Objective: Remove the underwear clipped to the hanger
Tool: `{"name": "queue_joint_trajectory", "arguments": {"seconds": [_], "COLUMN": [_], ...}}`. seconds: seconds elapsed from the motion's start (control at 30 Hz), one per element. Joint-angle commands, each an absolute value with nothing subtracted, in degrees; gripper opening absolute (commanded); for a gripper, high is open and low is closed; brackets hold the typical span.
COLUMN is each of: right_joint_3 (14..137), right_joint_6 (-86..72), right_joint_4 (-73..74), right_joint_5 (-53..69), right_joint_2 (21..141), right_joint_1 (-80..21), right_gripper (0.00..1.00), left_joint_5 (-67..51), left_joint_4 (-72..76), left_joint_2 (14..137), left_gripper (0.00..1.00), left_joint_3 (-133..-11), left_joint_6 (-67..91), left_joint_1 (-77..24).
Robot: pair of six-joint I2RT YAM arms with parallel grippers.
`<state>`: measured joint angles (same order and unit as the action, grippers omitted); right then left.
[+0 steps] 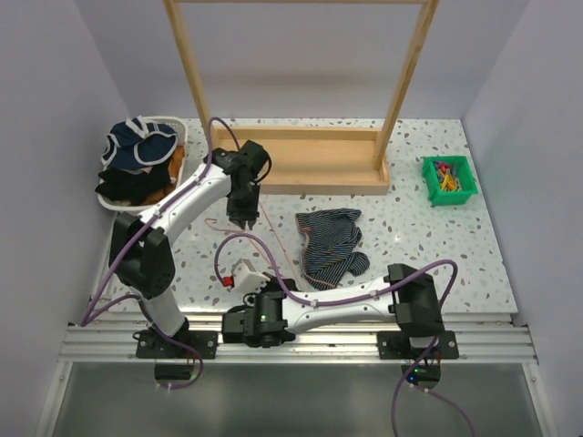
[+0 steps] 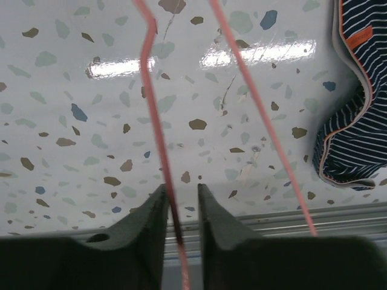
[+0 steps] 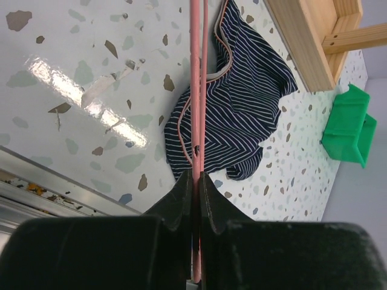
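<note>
Now the underwear (image 1: 330, 246) lies unclipped in front of the wooden frame (image 1: 310, 173)

We see the underwear as a crumpled heap of dark navy pinstriped cloth, flat on the speckled table (image 1: 437, 246). It is on the near side of the wooden frame's base, below the frame's right half.

The hanger (image 2: 158, 139), thin pink wire, also runs over the table on the frame's near side, left of the cloth. In the right wrist view two of its strands cross over the cloth's edge, and we cannot tell whether they touch it.

The right gripper (image 3: 195, 174), the one farthest from the frame, is clenched on those two strands, with its fingers pressed together around them. The left gripper (image 2: 180, 187) hangs just in front of the frame's left end, pointing down. One pink strand passes between its fingers, which stand wider apart than the wire, so we read it as released.

Left of the frame, a white basket (image 1: 178, 127) holds a clothes heap (image 1: 137, 159) of navy, white-trimmed and black pieces. Right of the frame sits a green bin (image 1: 448, 179) of small coloured pieces.
</note>
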<state>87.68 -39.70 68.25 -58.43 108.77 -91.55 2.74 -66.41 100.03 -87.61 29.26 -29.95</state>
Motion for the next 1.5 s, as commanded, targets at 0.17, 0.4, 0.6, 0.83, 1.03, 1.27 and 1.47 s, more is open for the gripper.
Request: {"name": "queue_joint_trajectory", "arguments": {"seconds": [0.17, 0.4, 0.6, 0.83, 1.03, 1.27, 1.47], "right_joint_3": [86.2, 83.9, 78.1, 81.3, 84.2, 101.5, 113.4], "right_joint_6": [-36.3, -33.2, -32.9, -41.7, -32.8, -22.3, -20.6], "right_joint_4": [60.7, 58.0, 56.4, 67.1, 57.4, 52.7, 49.2], "right_joint_5": [-54.7, -49.3, -45.8, -46.4, -32.2, -17.6, -4.3], "right_joint_2": [98.4, 92.6, 83.5, 75.6, 66.5, 75.0, 83.7], "right_joint_1": [-91.9, -91.9, -91.9, -84.2, -62.5, -46.3, -36.0], "right_gripper": [0.00, 0.00, 0.00, 0.00, 0.00, 0.00, 0.00], "left_joint_5": [2.9, 0.3, -7.6, -2.6, 2.2, -4.5, -7.6], "left_joint_4": [-66.4, -63.9, -50.5, -39.0, -33.9, -30.6, -29.6], "left_joint_2": [95.5, 92.6, 85.2, 73.1, 62.9, 56.7, 52.2], "left_gripper": [1.00, 1.00, 1.00, 1.00, 1.00, 1.00, 1.00], "left_joint_3": [-94.7, -103.7, -108.1, -102.0, -94.5, -83.5, -76.6], "left_joint_6": [30.0, 32.3, 36.9, 38.5, 38.2, 38.1, 37.4], "left_joint_1": [-29.9, -26.3, -19.5, -18.5, -18.5, -18.5, -18.5]}}
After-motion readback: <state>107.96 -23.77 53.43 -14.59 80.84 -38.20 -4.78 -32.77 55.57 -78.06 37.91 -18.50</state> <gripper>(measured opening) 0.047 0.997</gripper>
